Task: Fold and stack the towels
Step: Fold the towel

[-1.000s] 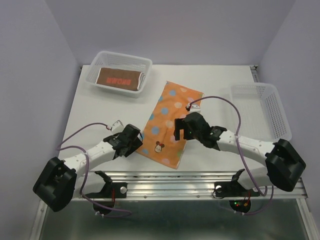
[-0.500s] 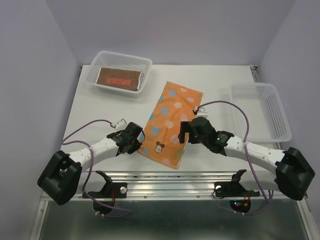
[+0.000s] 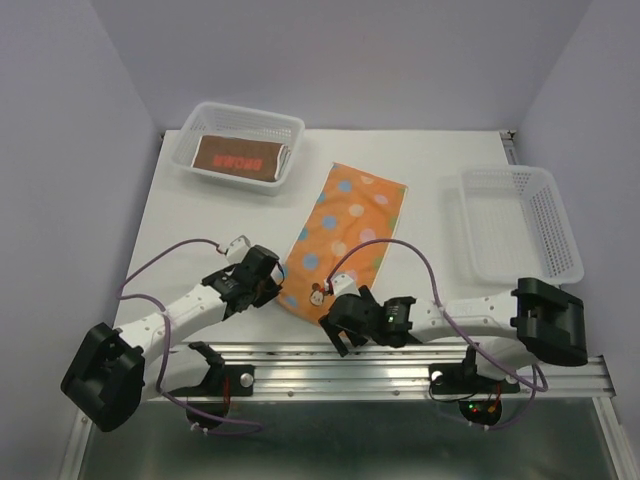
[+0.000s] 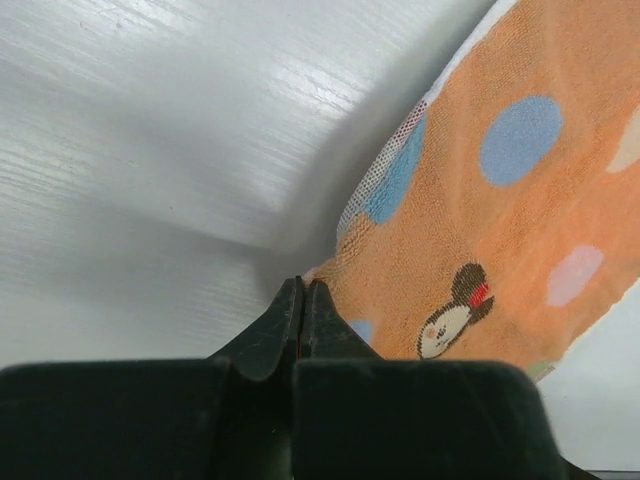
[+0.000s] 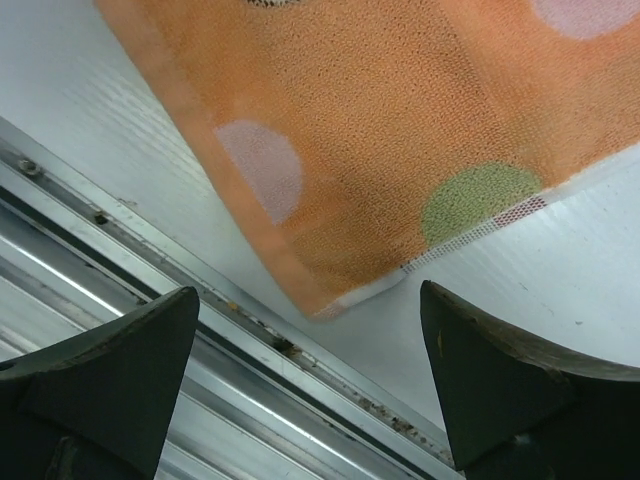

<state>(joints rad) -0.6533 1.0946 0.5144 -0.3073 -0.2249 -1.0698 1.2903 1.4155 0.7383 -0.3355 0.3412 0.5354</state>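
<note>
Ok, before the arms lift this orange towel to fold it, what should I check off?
1. Left tool shut on the near left corner of the orange towel: ok.
2. Right tool open, jaws either side of the near right corner: ok.
3. Right tool gripping the towel: not ok, not yet closed.
4. Towel spread out on the table: ok.
5. Right arm's cable off the towel: cannot tell; it loops over it.
</note>
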